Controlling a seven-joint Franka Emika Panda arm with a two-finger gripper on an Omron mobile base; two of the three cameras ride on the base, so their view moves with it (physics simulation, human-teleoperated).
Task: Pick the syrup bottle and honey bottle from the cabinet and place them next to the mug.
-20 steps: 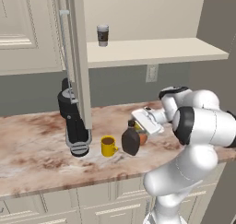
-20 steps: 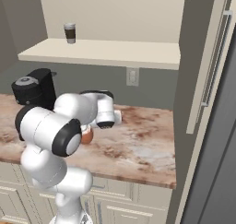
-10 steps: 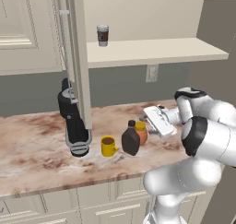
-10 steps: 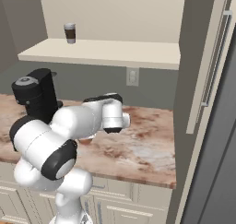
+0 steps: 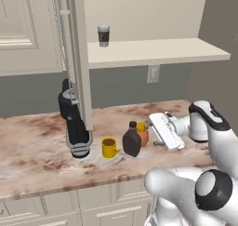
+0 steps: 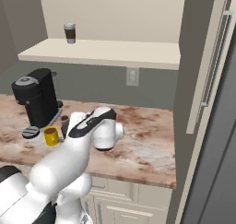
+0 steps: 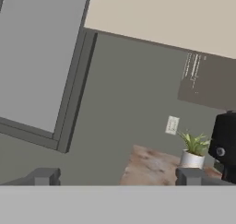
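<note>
The yellow mug [image 5: 109,147] stands on the counter in front of the coffee machine. Just right of it stands the dark brown syrup bottle [image 5: 131,140], and the orange honey bottle [image 5: 143,134] stands upright against the syrup bottle's right side. My gripper [image 5: 155,129] hovers right of the honey bottle, apart from it. In the hand view the gripper [image 7: 115,177] is open with nothing between its fingertips [image 7: 44,176]. From the right base view the mug [image 6: 51,135] and part of the syrup bottle [image 6: 65,125] show beside my arm. The cabinet door [image 5: 79,57] hangs open.
A black coffee machine [image 5: 73,122] stands left of the mug under the open door. A white-lidded paper cup [image 5: 103,35] sits on the shelf board [image 5: 158,50]. A potted plant [image 7: 193,151] stands far along the counter. Counter right of the bottles lies bare [image 6: 143,144].
My hand has drawn back to the right, away from the honey bottle, which stays standing beside the syrup bottle. The forearm has swung outward to the right.
</note>
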